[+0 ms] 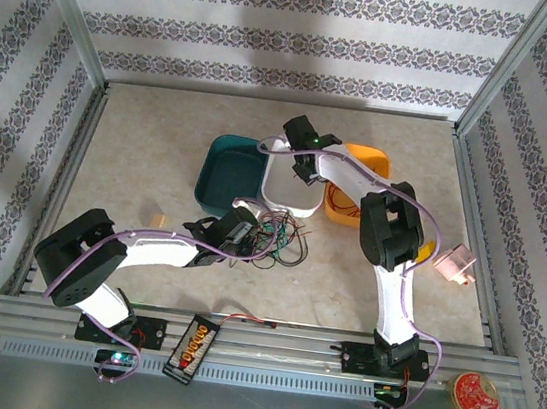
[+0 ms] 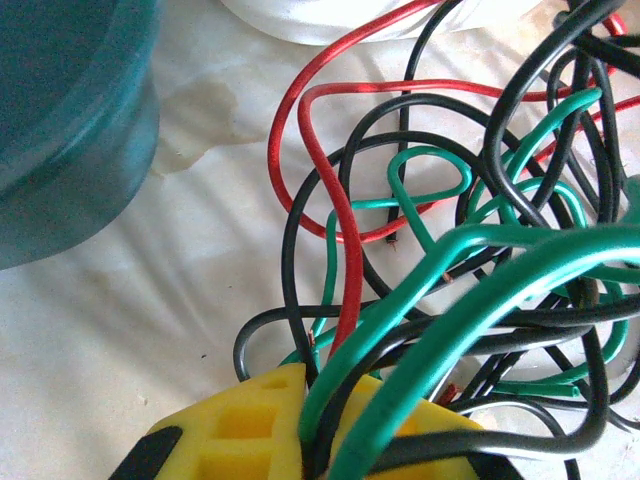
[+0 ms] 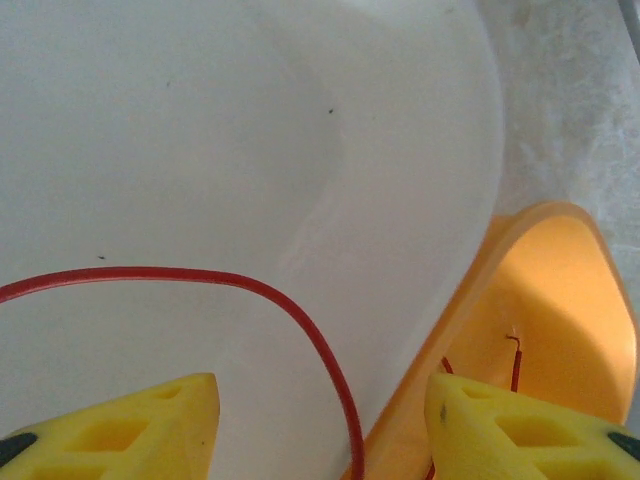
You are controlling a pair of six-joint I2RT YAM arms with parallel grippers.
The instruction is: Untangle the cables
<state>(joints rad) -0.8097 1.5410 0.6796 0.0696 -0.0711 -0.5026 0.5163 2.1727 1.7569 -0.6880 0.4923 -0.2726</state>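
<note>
The cables (image 1: 277, 235) are a tangle of thin red, green and black wires on the table in front of the trays. In the left wrist view they loop over each other (image 2: 450, 250). My left gripper (image 1: 242, 234) (image 2: 335, 400) is shut on a few green and black strands at the tangle's near left side. My right gripper (image 1: 305, 164) (image 3: 320, 390) stands open over the white tray (image 1: 290, 192) (image 3: 250, 130). One red cable (image 3: 300, 310) lies in that tray and runs between the yellow fingers (image 3: 150, 420) without being pinched. Another red wire (image 3: 516, 362) lies in the orange tray (image 3: 560, 290).
A teal tray (image 1: 229, 171) (image 2: 70, 120) sits left of the white one and the orange tray (image 1: 364, 166) right of it. A black-orange battery pack (image 1: 192, 347) lies on the front rail. A pink object (image 1: 457, 262), a red disc (image 1: 475, 396) and a small wooden block (image 1: 157, 220) are nearby.
</note>
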